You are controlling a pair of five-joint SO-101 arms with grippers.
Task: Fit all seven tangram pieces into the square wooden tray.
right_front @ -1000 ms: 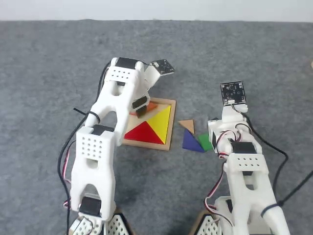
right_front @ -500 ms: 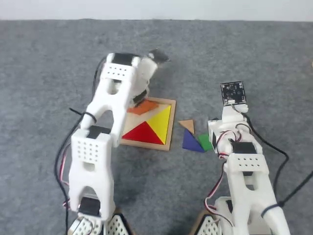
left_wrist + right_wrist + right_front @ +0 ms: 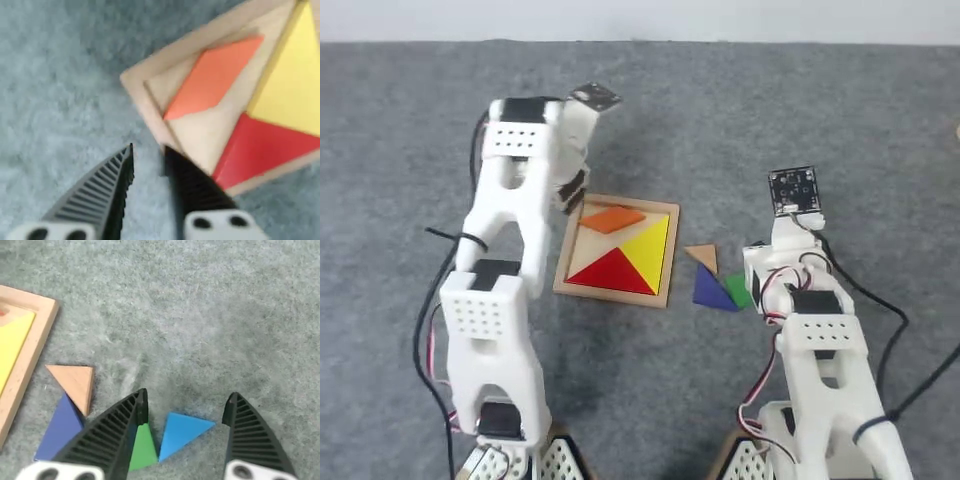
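Progress: three of seven pieces sit in the tray (image 3: 670,262): the orange piece (image 3: 612,219) along its far side, the yellow triangle (image 3: 648,245) and the red triangle (image 3: 610,270) meeting at the middle. Bare wood shows on the side toward the left arm and around the orange piece.

Four pieces lie outside on the mat (image 3: 820,120), clustered between the tray and the right arm: the tan triangle (image 3: 703,256), the dark blue triangle (image 3: 710,291), the green piece (image 3: 741,291) and the light blue triangle (image 3: 182,431). Tan and dark blue appear to touch; green and light blue lie side by side.

Left claw (image 3: 149,150): jaws narrowly apart, holding nothing, just outside a tray corner.

Right claw (image 3: 187,396): jaws wide, holding nothing, above the loose cluster, one finger over the green piece.

Clearance: the tray's raised rim must be cleared by each incoming piece. The close cluster leaves little finger room, while the mat beyond it is open.
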